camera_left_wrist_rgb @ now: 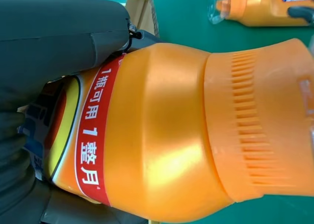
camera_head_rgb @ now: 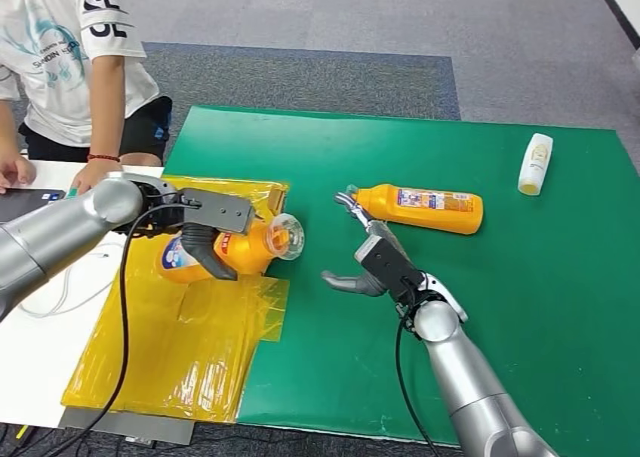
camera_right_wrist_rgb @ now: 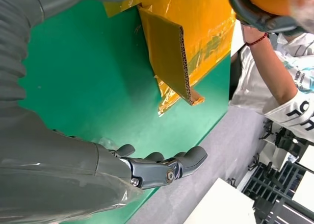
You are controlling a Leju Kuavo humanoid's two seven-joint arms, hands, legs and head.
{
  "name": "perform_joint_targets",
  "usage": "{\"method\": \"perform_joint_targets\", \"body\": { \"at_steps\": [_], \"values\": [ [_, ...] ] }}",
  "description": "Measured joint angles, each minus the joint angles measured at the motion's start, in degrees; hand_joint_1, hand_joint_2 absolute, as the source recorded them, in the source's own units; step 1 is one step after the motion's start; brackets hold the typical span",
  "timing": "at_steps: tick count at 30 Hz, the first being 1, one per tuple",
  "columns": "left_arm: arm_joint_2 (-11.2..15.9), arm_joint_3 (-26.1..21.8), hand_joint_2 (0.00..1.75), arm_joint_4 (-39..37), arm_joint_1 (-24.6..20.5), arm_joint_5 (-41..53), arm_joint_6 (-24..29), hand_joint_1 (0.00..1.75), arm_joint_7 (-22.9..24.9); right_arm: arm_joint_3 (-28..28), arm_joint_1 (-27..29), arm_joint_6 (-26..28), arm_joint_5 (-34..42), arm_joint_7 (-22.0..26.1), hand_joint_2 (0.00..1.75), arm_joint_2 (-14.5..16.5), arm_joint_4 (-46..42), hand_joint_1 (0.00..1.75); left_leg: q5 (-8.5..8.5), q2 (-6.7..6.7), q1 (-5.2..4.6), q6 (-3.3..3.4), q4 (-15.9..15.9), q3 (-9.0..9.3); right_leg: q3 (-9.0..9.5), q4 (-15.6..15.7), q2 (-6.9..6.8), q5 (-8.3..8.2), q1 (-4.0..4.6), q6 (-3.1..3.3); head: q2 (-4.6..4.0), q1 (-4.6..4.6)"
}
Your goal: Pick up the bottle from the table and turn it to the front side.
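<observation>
My left hand (camera_head_rgb: 200, 232) grips an orange bottle (camera_head_rgb: 241, 249) lying sideways above the yellow sheet (camera_head_rgb: 173, 347), its clear cap toward the table's middle. The left wrist view shows that orange bottle (camera_left_wrist_rgb: 167, 131) close up, with its red label band and ribbed neck, and my left hand (camera_left_wrist_rgb: 44, 42) wrapped around its body. A second orange bottle (camera_head_rgb: 423, 208) lies on the green mat (camera_head_rgb: 528, 307), cap pointing left. My right hand (camera_head_rgb: 370, 262) hovers open just in front of that bottle's cap, fingers spread. In the right wrist view the right hand (camera_right_wrist_rgb: 111, 165) has its fingers stretched out over the mat.
A small white bottle (camera_head_rgb: 535, 163) lies at the mat's far right. A person in a white shirt (camera_head_rgb: 68, 57) sits at the far left, a hand (camera_head_rgb: 94, 172) on a white table (camera_head_rgb: 30, 367). A cardboard flap (camera_right_wrist_rgb: 170, 52) edges the yellow sheet.
</observation>
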State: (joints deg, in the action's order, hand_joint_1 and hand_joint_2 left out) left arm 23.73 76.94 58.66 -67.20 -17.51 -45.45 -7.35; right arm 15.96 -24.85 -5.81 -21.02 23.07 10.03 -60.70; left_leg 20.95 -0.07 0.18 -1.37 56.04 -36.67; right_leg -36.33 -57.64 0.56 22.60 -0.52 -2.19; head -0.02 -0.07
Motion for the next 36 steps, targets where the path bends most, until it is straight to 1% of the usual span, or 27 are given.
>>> {"method": "perform_joint_targets", "body": {
  "at_steps": [5, 10, 15, 22, 26, 32, 36],
  "values": [
    [0.0, 1.7, 1.75, 0.0, -1.3, -2.8, -0.3, 1.75, 0.0, 0.0, -0.1, -0.1, -0.1, -0.4, 1.75, 0.0, 0.0, 0.00, 0.00, 0.00, 0.00, 0.00, 0.0, 0.00, 0.00, 0.0, 0.00, 0.00, 0.00, 0.00, 0.00, 0.00],
    [0.1, 2.9, 1.75, 0.0, -1.4, -7.9, -1.1, 1.75, 0.0, 0.1, -0.7, -0.2, -0.1, -0.5, 1.75, 0.1, 0.0, 0.00, 0.00, 0.00, 0.00, 0.00, 0.0, -0.02, 0.01, 0.0, 0.00, 0.00, 0.01, 0.00, 0.01, 0.01],
    [0.1, 3.9, 1.75, -0.5, -0.9, -9.4, -1.4, 1.75, 0.1, 0.5, -1.4, -0.2, 0.2, -0.7, 1.75, 0.3, 0.0, 0.00, 0.00, 0.00, 0.00, 0.00, 0.0, -0.01, 0.01, 0.0, 0.00, 0.00, 0.01, 0.00, 0.00, 0.01],
    [-0.6, 4.8, 1.75, -2.8, 2.9, -7.1, -0.7, 1.75, -2.3, 1.3, -2.0, -0.2, 0.8, -1.2, 1.75, 0.5, 0.0, 0.00, 0.00, 0.00, 0.00, 0.00, 0.0, -0.01, -0.01, 0.0, 0.00, 0.00, 0.01, 0.00, 0.00, 0.00],
    [-1.1, 4.8, 1.75, -4.2, 4.8, -5.8, -0.5, 1.75, -2.9, 1.8, -2.1, 0.0, 1.2, -1.5, 1.75, 0.5, 0.0, 0.00, 0.00, 0.00, 0.00, 0.00, 0.0, -0.02, -0.01, 0.0, 0.00, 0.01, 0.01, 0.00, -0.01, 0.01],
    [-2.0, 4.8, 1.75, -5.7, 6.7, -4.3, -0.5, 1.75, -3.1, 2.4, -2.2, 0.2, 1.5, -1.7, 1.75, 0.5, 0.0, 0.00, 0.00, 0.00, 0.00, 0.00, 0.0, -0.02, -0.01, 0.0, 0.00, 0.00, 0.01, 0.00, 0.00, 0.00],
    [-2.4, 4.7, 1.75, -6.1, 7.0, -3.5, 0.0, 1.75, -3.1, 2.6, -2.2, 0.4, 1.7, -1.8, 1.75, 0.5, 0.0, 0.00, 0.00, 0.00, 0.00, 0.00, 0.0, -0.01, -0.01, 0.0, 0.00, 0.00, 0.00, 0.00, 0.00, 0.01]
  ]
}}
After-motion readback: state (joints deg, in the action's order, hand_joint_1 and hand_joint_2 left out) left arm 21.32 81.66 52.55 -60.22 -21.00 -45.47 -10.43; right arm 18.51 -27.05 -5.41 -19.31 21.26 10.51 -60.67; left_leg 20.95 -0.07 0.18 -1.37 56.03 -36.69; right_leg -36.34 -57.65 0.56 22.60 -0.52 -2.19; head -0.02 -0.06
